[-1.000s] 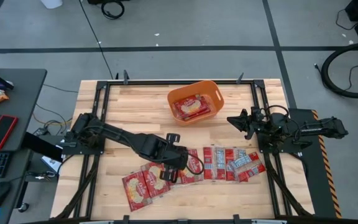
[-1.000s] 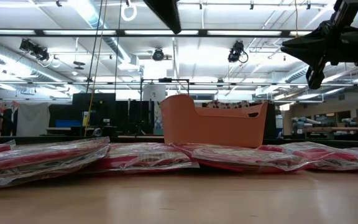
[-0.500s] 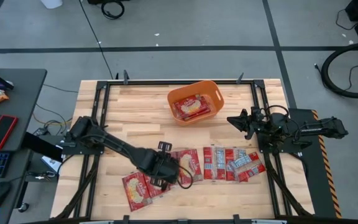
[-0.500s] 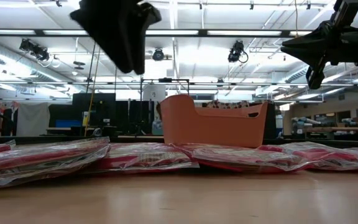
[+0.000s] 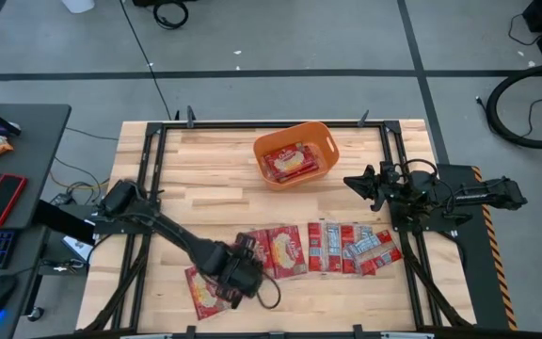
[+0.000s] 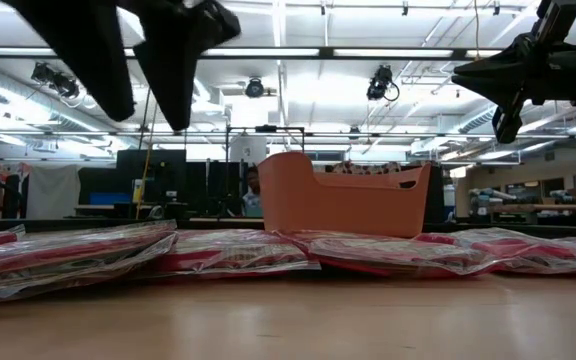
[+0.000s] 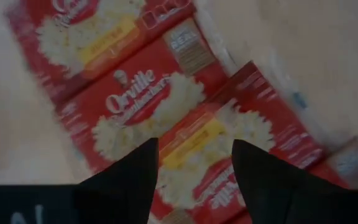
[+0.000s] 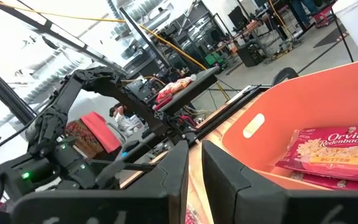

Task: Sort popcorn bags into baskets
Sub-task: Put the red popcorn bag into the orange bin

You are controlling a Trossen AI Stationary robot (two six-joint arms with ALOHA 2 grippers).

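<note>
Red popcorn bags lie flat in a row along the table's near part: larger ones with yellow-cream pictures point(image 5: 285, 250) point(image 7: 135, 118) and narrower ones with silver-white marks point(image 5: 346, 247). The orange basket point(image 5: 320, 132) stands at the far middle with at least two large bags point(image 5: 290, 160) inside. My left gripper point(image 5: 236, 278) point(image 7: 194, 149) is open and hovers above the large bags at the row's left end, clear of them in the low view point(image 6: 146, 120). My right gripper point(image 5: 354, 182) point(image 8: 195, 162) waits, shut, in the air at the table's right side, pointing toward the basket point(image 8: 303, 106).
Bare wood point(image 5: 205, 179) spreads between the basket and the row of bags. Dark frame rails point(image 5: 153, 151) run along the table's sides. A side desk point(image 5: 17, 179) with a phone, keyboard and mouse stands off the left edge. A person shows far behind the basket in the low view.
My left gripper has moved toward the table's near edge and somewhat left, from over the middle of the row to over the large bags at its left end, and has come lower into the low view. The bags have stayed where they were.
</note>
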